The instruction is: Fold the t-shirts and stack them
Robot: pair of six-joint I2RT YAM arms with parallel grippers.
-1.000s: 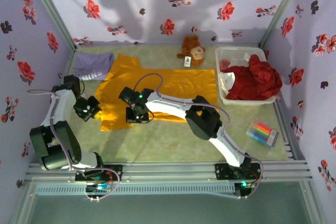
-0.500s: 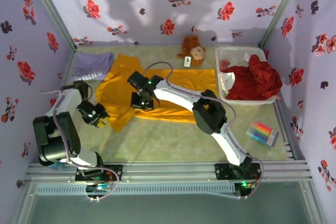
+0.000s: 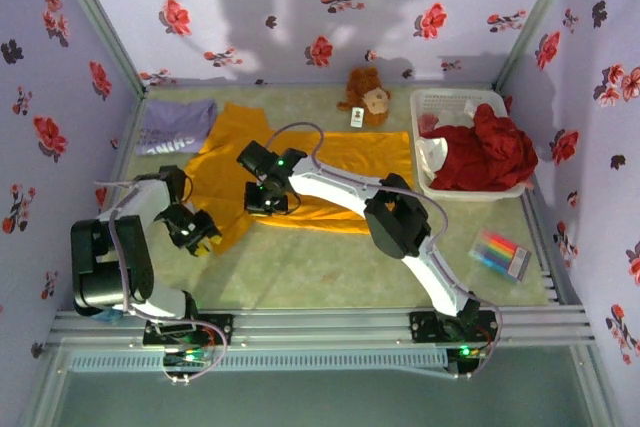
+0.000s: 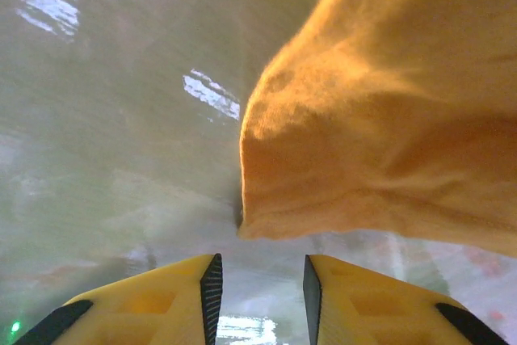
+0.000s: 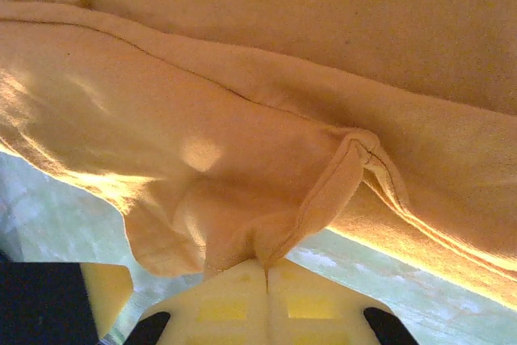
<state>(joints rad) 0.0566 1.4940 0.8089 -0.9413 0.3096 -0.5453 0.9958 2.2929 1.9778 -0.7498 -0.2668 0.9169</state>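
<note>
Orange-yellow t-shirt [image 3: 360, 152] risk: right tool [image 5: 266, 268], clamped on a thin pinch, may slip; left tool [image 4: 260, 272], jaws apart, holds nothing, so the fold may skew.

top view high, facing down, wrist views close over orange-yellow t-shirt [image 5: 242, 78], shared by all

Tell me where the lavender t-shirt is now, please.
In the top view the lavender t-shirt lies in the far left corner of the table, just left of the orange t-shirt.
</note>
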